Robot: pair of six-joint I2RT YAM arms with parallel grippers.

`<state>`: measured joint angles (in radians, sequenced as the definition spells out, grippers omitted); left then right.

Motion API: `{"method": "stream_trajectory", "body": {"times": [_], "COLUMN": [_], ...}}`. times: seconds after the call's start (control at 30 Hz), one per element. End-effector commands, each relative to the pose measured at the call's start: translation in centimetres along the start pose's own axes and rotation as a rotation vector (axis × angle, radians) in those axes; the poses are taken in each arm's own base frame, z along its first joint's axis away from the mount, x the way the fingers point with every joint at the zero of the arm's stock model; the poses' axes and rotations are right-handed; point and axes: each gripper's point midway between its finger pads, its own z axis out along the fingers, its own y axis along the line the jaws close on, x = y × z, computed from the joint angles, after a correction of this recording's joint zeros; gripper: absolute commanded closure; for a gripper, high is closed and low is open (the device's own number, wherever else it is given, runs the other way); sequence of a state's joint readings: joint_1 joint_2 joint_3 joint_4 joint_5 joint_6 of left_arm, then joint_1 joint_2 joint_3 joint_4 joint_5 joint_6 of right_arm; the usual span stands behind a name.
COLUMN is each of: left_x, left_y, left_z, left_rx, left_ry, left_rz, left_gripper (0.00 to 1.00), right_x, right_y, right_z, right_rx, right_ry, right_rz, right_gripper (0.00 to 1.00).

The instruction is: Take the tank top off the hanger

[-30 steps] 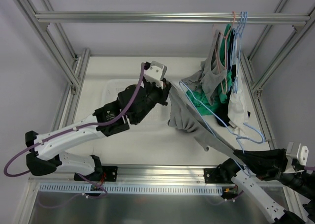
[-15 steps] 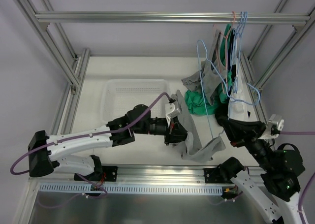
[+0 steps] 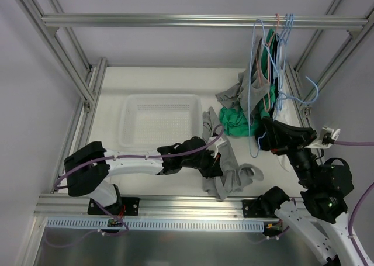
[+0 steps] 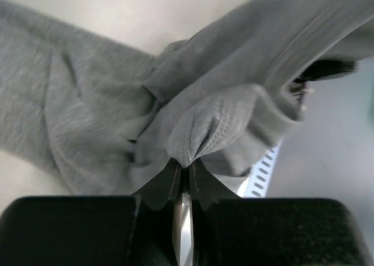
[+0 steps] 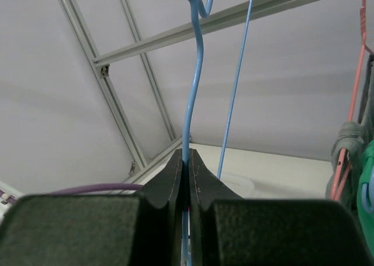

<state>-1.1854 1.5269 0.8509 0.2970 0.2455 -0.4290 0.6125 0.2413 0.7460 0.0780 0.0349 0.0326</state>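
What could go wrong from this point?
1. The right gripper pinches only the thin wire of the hanger, so the hanger may swivel or slip.
2. The hanger sits close to the clothes on the rail and could snag them if swung.
3. The left gripper is shut on a fold of the tank top, which lies near the table's front edge; a pull could drag it off.

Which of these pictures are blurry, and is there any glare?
Left wrist view: the grey tank top is crisp at the pinched fold, smeared toward the upper right. Right wrist view: the blue hanger wire is sharp. Top view: even light, no glare, soft shadows.
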Motion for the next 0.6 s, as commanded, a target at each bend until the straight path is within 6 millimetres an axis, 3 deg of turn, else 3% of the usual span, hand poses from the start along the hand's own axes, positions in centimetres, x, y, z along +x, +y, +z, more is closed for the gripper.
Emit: {"method": "stream_trajectory", "body": {"times": [0.0,0.03,0.17,0.27,0.3,0.33,0.37,0.4,0.43,0.47,0.53,0.57], "left_x": [0.5,0.4,0.5,-0.1,-0.8,-0.9,-2.0,-2.3,-4.1,-4.1,-6.6,-6.3], "left_y": [1.9,2.3,3.3,3.6,4.0,4.3,3.9,4.1,4.1,4.5,4.7,5.3], "left_z": [0.2,0.1,-0.7,-2.0,-2.5,-3.1,-4.1,-4.9,-6.2,-7.1,-9.7,-10.8], "left_rx": [-0.117,-0.143,-0.215,-0.265,-0.302,-0.328,-0.334,-0.361,-0.395,-0.435,-0.516,-0.565], "left_ry": [0.002,0.005,0.019,0.015,-0.011,-0.007,-0.045,-0.053,-0.110,-0.107,-0.189,-0.174], "left_rz": [-0.043,-0.043,-0.025,-0.020,-0.015,-0.013,-0.006,-0.002,0.010,0.013,0.012,0.011], "left_gripper": [1.00,1.00,1.00,0.80,0.58,0.31,0.04,0.01,0.01,0.01,0.01,0.01], "right_x": [-1.5,0.2,2.8,3.9,5.5,4.5,4.7,5.1,5.4,5.4,5.7,5.6], "right_y": [-0.3,-1.0,-1.6,-1.6,-2.0,-1.7,-1.6,-1.3,-1.2,-1.4,-2.5,-2.8], "right_z": [0.6,0.2,-1.0,-2.2,-2.9,-3.0,-3.0,-3.1,-3.1,-3.0,-2.6,-2.3], "right_rx": [0.033,0.051,0.053,0.073,0.095,0.096,0.104,0.087,0.085,0.098,0.162,0.183], "right_ry": [0.022,0.103,0.236,0.389,0.492,0.490,0.507,0.524,0.532,0.531,0.540,0.539], "right_rz": [-0.083,-0.131,-0.174,-0.158,-0.154,-0.148,-0.126,-0.110,-0.101,-0.095,-0.103,-0.104], "right_gripper": [1.00,1.00,1.00,1.00,1.00,1.00,1.00,1.00,1.00,0.99,1.00,1.00]}}
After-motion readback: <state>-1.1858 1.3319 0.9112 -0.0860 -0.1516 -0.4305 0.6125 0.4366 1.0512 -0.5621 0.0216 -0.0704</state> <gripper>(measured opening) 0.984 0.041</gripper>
